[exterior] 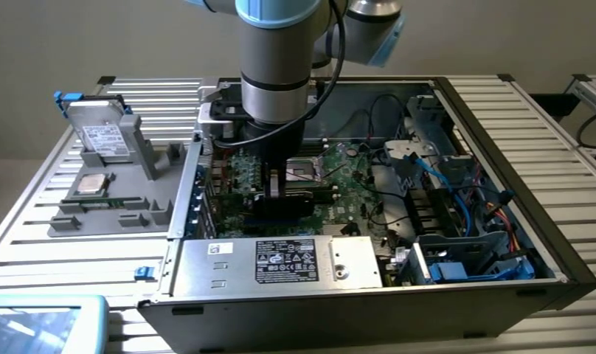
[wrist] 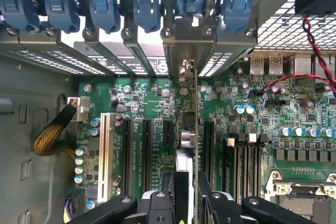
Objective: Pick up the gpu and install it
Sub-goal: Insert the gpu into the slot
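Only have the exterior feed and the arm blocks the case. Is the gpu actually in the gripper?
Observer: Yes. In the wrist view the gripper is shut on the gpu, which shows edge-on in its grip.
Operator: Where is it relative to the slots?
Observer: It stands upright over the motherboard, between a short black slot and a longer black slot. I can't tell if it's seated.
Operator: Bracket end?
Observer: The bracket is at the case's rear openings, by the row of blue retention clips.
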Available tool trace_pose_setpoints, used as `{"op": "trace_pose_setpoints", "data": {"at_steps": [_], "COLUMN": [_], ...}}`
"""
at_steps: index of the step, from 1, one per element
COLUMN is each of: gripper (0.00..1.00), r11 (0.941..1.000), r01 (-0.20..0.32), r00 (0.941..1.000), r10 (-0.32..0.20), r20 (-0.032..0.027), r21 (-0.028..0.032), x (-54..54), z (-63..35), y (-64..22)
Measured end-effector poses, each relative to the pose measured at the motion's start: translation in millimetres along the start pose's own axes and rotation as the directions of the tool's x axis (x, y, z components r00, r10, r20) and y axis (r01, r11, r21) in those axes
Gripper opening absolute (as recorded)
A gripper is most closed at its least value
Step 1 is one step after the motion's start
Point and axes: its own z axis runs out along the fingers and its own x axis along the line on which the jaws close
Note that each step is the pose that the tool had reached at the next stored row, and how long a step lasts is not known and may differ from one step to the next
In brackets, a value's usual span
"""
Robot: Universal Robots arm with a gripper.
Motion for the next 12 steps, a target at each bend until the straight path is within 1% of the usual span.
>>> {"op": "trace_pose_setpoints", "data": {"at_steps": [4,7,12], "gripper": [0.28,0.28,0.28], "r11": [1.0000,1.0000,1.0000], "r01": [0.000,0.000,0.000], "r00": [1.0000,1.0000,1.0000], "r10": [0.000,0.000,0.000], "r20": [0.0000,-0.0004,-0.0004], "r21": [0.0003,0.0027,0.0027], "x": [0.0,0.0,0.0], "z": [0.0,0.4,0.5], "y": [0.0,0.5,0.5]}}
